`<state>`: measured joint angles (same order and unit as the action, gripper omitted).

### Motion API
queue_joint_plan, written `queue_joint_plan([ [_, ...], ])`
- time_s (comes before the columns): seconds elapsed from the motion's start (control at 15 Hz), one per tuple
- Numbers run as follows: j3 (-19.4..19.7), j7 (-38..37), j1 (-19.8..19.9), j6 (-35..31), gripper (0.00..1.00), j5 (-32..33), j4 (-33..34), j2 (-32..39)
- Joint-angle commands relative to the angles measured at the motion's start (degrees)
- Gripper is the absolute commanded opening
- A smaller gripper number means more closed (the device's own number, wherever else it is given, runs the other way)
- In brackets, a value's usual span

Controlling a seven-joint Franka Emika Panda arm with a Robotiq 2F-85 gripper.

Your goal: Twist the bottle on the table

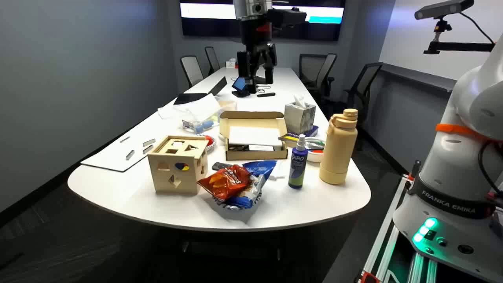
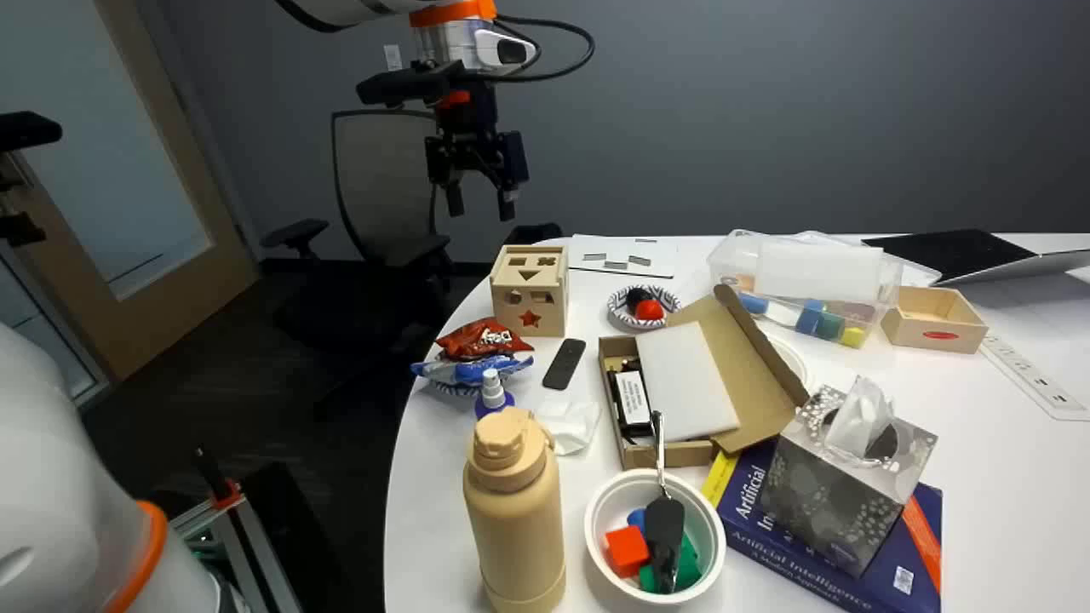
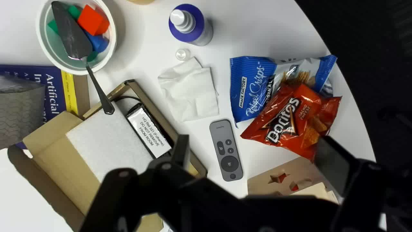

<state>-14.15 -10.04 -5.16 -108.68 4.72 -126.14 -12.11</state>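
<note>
The tan bottle stands upright with its cap on, near the edge of the white table. It also stands in the near foreground of an exterior view. In the wrist view only a sliver of the bottle shows at the top edge. My gripper hangs in the air above the table, well apart from the bottle, fingers pointing down. It is open and empty, and its fingers stand apart. In the wrist view the open gripper is over the remote, chip bags and wooden box.
A purple spray bottle and a white bowl of blocks stand beside the bottle. Chip bags, a wooden shape box, a remote, an open cardboard box and a tissue box on a book share the table.
</note>
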Motion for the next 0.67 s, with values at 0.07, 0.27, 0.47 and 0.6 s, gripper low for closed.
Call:
queue_joint_plan([
  [0.07, 1.2, -0.2, -1.3, 0.1, 1.00, 0.3, 0.2, 0.1],
  [0.27, 1.5, -1.6, -0.9, 0.0, 1.00, 0.4, -0.2, -0.3],
  [0.47, 3.7, -5.5, 0.6, 0.1, 1.00, -0.5, -2.8, -3.6],
  [0.6, 5.8, -8.3, 1.8, 1.4, 1.00, -1.5, -5.7, -6.9],
])
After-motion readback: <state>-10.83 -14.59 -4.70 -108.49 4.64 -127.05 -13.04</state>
